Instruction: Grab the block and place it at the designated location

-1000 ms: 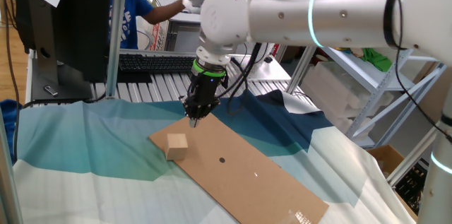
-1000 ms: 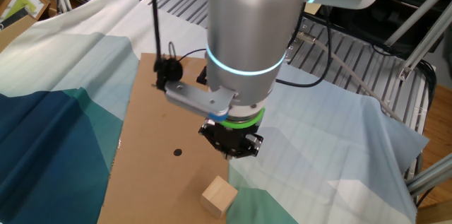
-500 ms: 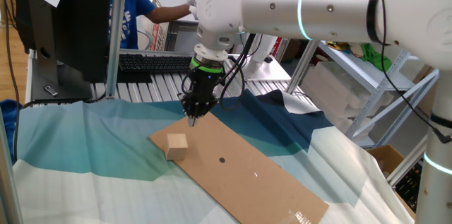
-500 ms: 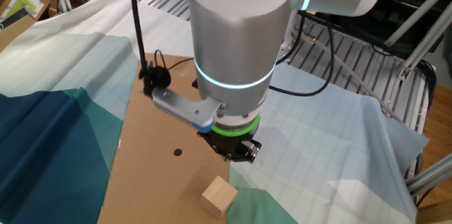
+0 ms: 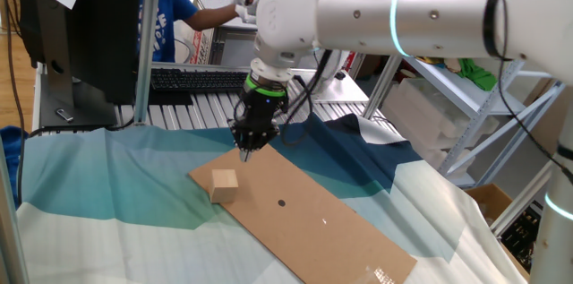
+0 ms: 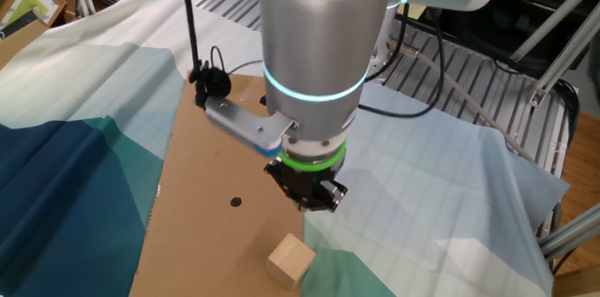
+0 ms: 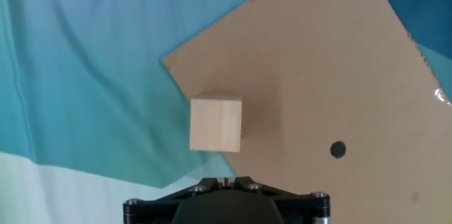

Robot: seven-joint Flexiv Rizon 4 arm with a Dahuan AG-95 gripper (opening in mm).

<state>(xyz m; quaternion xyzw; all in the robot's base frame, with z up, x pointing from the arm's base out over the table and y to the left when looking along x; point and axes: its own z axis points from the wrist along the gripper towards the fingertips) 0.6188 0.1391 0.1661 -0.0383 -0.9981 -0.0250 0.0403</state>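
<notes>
The block is a small tan wooden cube standing at the near left edge of the brown cardboard sheet. It also shows in the other fixed view and in the hand view. The designated location is a dark round dot on the sheet, to the right of the block; it also shows in the other fixed view and in the hand view. My gripper hovers above the sheet's far corner, behind the block, and touches nothing. Its fingertips are spread open and hold nothing.
The cardboard lies on a blue and teal cloth that covers the table. A keyboard and a dark monitor stand behind the table. A person in blue is at the back. Metal shelving stands at the right.
The arm's upper links and wrist have turned a little. The gripper tip stays over nearly the same spot. The block has not moved.
</notes>
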